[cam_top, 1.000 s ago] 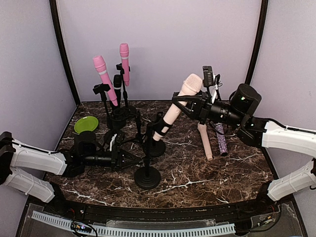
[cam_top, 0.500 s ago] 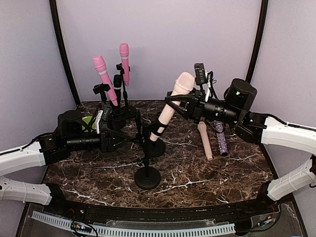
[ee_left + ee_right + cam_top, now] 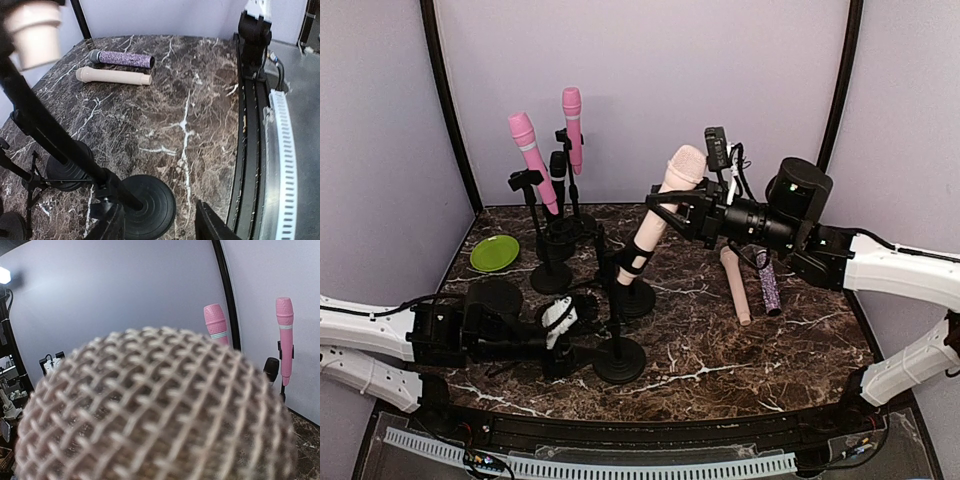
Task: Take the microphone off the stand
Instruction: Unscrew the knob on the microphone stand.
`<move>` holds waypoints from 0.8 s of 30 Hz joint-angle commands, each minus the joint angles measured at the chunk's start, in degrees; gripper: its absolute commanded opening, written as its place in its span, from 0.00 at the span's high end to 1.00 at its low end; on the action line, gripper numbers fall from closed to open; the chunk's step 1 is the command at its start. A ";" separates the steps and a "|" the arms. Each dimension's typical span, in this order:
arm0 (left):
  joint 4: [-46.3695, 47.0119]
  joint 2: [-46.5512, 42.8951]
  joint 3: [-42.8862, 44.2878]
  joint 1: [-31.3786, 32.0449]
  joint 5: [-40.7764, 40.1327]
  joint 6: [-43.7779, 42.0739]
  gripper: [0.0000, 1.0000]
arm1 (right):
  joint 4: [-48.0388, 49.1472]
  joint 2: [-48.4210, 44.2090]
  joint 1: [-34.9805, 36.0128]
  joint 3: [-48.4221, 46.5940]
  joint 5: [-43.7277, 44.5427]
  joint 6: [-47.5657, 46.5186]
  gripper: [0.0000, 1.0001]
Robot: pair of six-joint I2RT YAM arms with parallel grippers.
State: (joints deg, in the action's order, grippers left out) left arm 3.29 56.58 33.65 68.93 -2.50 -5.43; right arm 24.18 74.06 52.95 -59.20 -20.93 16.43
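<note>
Microphones: two pink [image 3: 523, 135] [image 3: 571, 105], two lying [image 3: 735, 290] [image 3: 767, 285]; right tool [image 3: 665, 205] grips one beige microphone [image 3: 682, 165]; left tool [image 3: 588, 322] parted.

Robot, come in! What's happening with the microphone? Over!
Right gripper shut on mic. Left gripper open by stand base. Mic in clip, not out yet. Nothing blocking above. Over.

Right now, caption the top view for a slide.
Right gripper grips the beige mic above its clip; left gripper open beside the stand base.
</note>
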 commanded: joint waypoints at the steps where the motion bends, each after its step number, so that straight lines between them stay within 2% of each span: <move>1: -1.88 4.75 2.63 4.65 -16.46 -11.44 0.50 | -6.15 1.63 0.18 1.05 3.64 -2.88 0.76; 9: 3.48 10.10 2.64 9.05 -32.67 -20.03 0.50 | -6.32 0.05 0.31 2.68 4.61 -2.73 0.75; 17: 9.85 11.45 1.34 9.83 -35.97 -24.76 0.49 | -5.92 0.24 0.37 2.80 4.58 -2.58 0.76; 24: 7.47 13.95 1.30 9.71 -36.90 -22.65 0.49 | -5.95 1.08 0.40 1.66 3.89 -2.62 0.75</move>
State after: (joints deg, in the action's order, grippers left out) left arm 10.87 69.60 35.31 78.43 -37.50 -28.45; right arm 24.18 73.28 53.25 -58.43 -19.18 16.56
